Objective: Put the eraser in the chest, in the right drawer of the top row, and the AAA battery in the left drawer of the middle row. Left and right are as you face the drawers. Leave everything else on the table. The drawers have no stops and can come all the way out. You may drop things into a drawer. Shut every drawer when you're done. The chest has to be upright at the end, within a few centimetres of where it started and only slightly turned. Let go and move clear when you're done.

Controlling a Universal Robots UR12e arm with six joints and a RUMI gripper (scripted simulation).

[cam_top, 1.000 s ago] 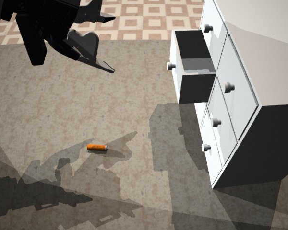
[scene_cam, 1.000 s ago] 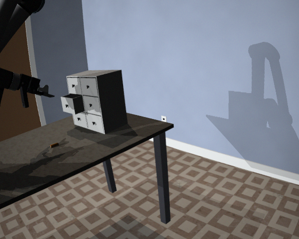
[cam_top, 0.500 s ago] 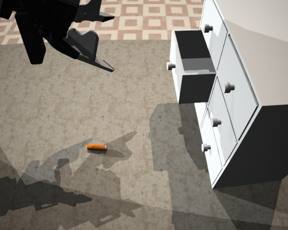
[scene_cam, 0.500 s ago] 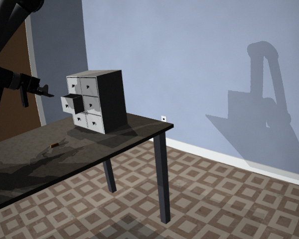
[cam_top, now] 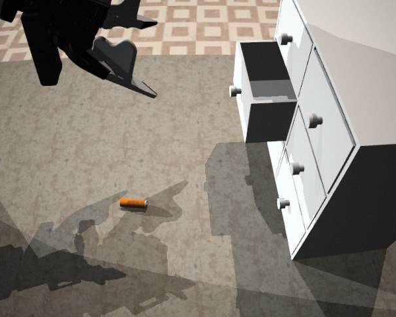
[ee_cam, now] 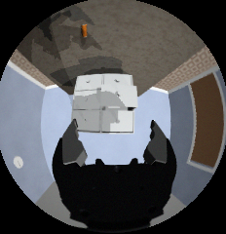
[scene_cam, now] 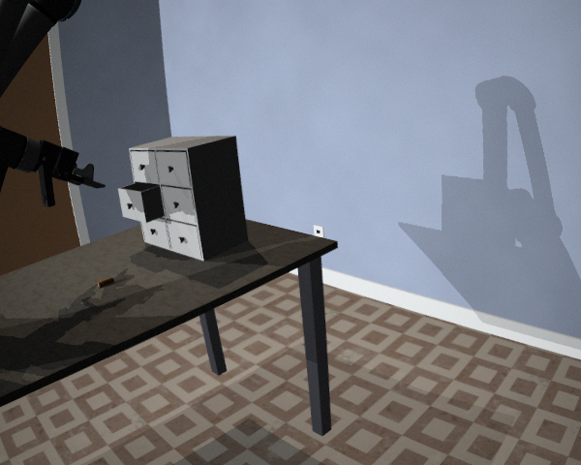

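Meanwhile, the gripper point(cam_top: 155, 59) point(scene_cam: 101, 184) point(ee_cam: 114, 120), jaws spread, hovers before the middle-left drawer point(cam_top: 273, 119) point(scene_cam: 153, 203) point(ee_cam: 128, 97), already pulled out, and would do well to descend squarely over the AAA battery point(cam_top: 133, 203) point(scene_cam: 105, 282) point(ee_cam: 84, 30) on the desk point(cam_top: 177, 153) point(scene_cam: 45, 267) point(ee_cam: 137, 39), centring both fingers across its narrow body

A pale blue wall point(scene_cam: 330, 100) point(ee_cam: 59, 112) is rising beyond the claw point(cam_top: 156, 59) point(scene_cam: 101, 185) point(ee_cam: 114, 122), with a small outlet point(scene_cam: 319, 232) sitting low on it and a white skirting board point(scene_cam: 406, 305) running along its foot. A brown door point(scene_cam: 25, 150) point(ee_cam: 207, 122) is standing to one side of the claw, while a round white disc point(ee_cam: 18, 162) is showing on the wall opposite. Well below the claw, a floor point(cam_top: 191, 34) point(scene_cam: 360, 400) point(ee_cam: 203, 59) is displaying pinkish-brown and cream squares.
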